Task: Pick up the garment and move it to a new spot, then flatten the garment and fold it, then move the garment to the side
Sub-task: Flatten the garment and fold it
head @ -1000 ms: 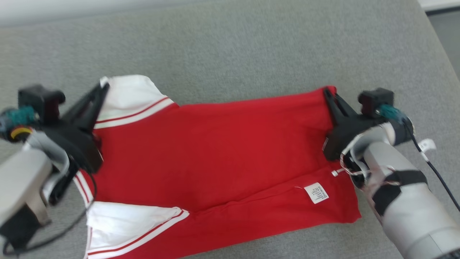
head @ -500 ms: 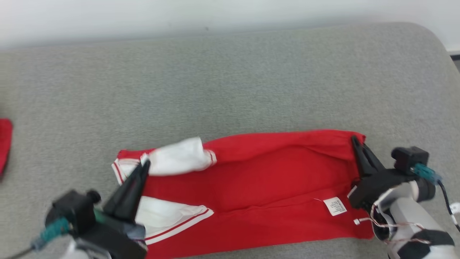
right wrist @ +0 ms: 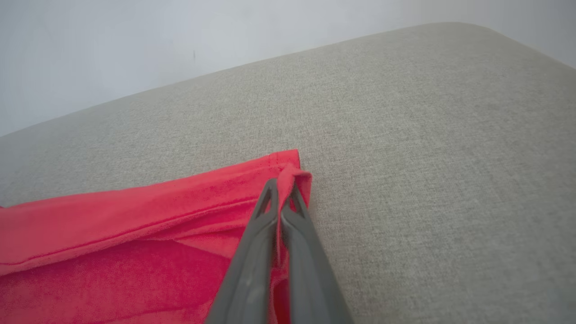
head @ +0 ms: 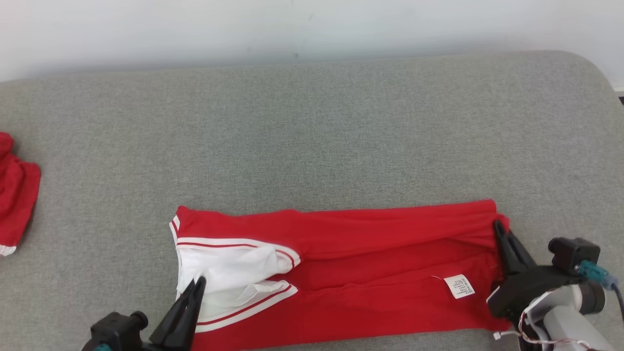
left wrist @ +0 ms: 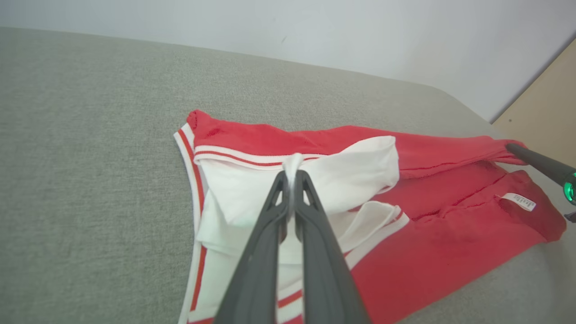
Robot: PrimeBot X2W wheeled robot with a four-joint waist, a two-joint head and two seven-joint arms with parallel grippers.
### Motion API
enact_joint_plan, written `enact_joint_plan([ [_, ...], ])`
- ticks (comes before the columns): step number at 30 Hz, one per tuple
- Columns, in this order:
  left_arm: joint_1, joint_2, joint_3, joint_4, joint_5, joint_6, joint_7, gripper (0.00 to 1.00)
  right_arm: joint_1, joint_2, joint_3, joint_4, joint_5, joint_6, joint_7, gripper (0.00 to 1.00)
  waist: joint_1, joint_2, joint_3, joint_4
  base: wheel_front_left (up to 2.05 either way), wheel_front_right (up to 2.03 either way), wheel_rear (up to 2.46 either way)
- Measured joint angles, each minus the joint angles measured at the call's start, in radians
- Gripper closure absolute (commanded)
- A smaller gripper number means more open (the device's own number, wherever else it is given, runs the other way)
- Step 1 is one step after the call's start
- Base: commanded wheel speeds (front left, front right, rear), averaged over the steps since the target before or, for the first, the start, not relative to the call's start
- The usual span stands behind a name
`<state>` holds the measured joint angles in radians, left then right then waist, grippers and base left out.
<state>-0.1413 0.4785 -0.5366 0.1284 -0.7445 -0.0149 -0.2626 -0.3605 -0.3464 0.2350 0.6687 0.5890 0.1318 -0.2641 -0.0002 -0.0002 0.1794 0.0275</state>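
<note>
Grey fabric-covered bench [head: 312, 136] against a pale wall [head: 312, 29], with a stray red cloth [head: 17, 195] at its left edge.
The bench's covering is a plain, finely woven grey, and its far right corner is rounded. The wall runs along the whole far edge, blank but for a small dark speck [head: 296, 55] just above that edge near the middle. The red cloth lies crumpled at the left edge, partly cut off by the head view, with a narrow white band [head: 6, 250] along its near end. In the left wrist view a flat tan panel [left wrist: 546, 103] stands beyond the far right corner, beside the wall.
</note>
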Motion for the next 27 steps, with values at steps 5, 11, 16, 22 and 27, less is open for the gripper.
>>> enact_joint_plan([
  [5,0.021,-0.050,0.033,0.095,0.038,-0.032,0.000,1.00,0.013,0.003,0.024,0.018,0.001,0.000,0.000,1.00,0.0001,0.0001,-0.006,-0.009,0.00,0.00,0.00],
  [11,0.032,-0.109,0.082,0.190,0.106,-0.064,0.000,1.00,0.019,0.004,0.033,0.050,0.016,0.000,0.000,0.90,0.0002,0.0001,-0.012,-0.001,0.00,0.00,0.00],
  [16,0.029,-0.152,0.154,0.198,0.170,-0.073,0.000,0.00,0.029,0.003,0.032,0.028,0.019,0.000,0.000,0.00,0.0001,0.0002,-0.027,0.002,0.00,0.00,0.00],
  [22,0.059,-0.210,0.341,0.055,0.315,-0.056,0.000,0.00,0.049,-0.006,-0.011,-0.011,0.004,0.000,0.000,0.00,0.0002,0.0002,-0.049,0.003,0.00,0.00,0.00],
  [27,0.128,-0.306,0.509,-0.067,0.473,-0.049,0.000,0.00,0.050,0.006,-0.008,0.081,-0.020,0.000,0.015,0.00,0.0001,0.0002,-0.065,0.008,0.00,0.00,0.00],
])
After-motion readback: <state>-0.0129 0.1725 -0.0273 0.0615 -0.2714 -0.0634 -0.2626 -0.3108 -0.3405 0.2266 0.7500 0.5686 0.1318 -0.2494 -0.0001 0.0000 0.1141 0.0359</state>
